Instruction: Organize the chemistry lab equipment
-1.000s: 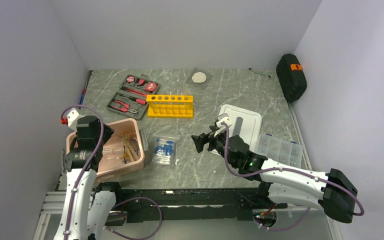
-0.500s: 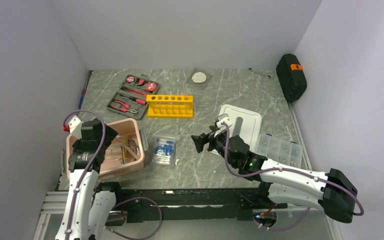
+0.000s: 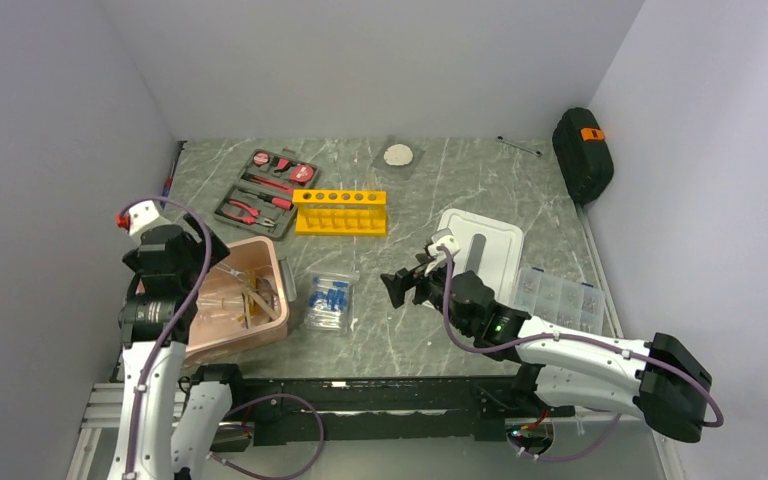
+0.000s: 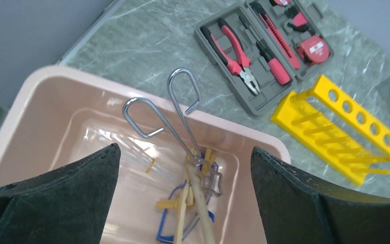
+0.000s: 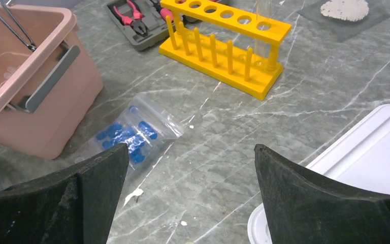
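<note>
Left gripper [image 4: 184,152] hovers above pink bin [image 4: 40,76].

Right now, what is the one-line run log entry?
left gripper: open above pink bin | right gripper: open above table | bin: tongs, safety glasses, wooden clamps | table: yellow rack, tube bag

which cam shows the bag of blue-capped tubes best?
Right wrist: the bag of blue-capped tubes lies close, partly behind the gripper's left finger, beside the pink bin, with individual caps distinct. Top external shows the bag whole but small. Left wrist does not show it.
</note>
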Controlling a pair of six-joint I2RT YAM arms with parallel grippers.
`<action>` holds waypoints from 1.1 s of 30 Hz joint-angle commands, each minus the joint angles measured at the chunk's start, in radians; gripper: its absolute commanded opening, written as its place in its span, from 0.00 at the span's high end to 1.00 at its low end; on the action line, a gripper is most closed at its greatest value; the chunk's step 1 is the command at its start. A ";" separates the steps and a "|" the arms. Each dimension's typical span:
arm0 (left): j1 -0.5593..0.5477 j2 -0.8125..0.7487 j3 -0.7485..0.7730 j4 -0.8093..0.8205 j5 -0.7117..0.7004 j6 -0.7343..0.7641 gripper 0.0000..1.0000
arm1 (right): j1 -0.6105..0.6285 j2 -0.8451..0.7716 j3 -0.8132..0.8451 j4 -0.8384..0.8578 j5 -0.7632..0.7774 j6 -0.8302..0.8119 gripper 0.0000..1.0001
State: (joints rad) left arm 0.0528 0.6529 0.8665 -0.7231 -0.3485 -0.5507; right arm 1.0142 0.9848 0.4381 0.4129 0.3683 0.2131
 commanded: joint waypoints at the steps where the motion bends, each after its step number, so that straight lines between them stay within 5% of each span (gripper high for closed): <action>1: -0.001 0.116 0.088 0.071 0.103 0.240 0.01 | -0.004 0.004 0.016 0.056 -0.018 0.012 0.05; 9: 0.000 0.373 0.224 0.055 0.050 0.342 0.04 | -0.003 -0.020 0.005 0.049 -0.014 0.018 0.05; 18: 0.030 0.445 0.201 0.125 -0.029 0.357 0.20 | -0.003 -0.029 -0.007 0.050 -0.012 0.020 0.05; 33: 0.093 0.541 0.191 0.141 0.036 0.344 0.42 | -0.003 -0.039 -0.016 0.055 -0.015 0.024 0.05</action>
State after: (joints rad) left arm 0.1329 1.1824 1.0527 -0.6025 -0.3187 -0.2043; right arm 1.0142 0.9707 0.4297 0.4129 0.3573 0.2214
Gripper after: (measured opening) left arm 0.625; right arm 0.949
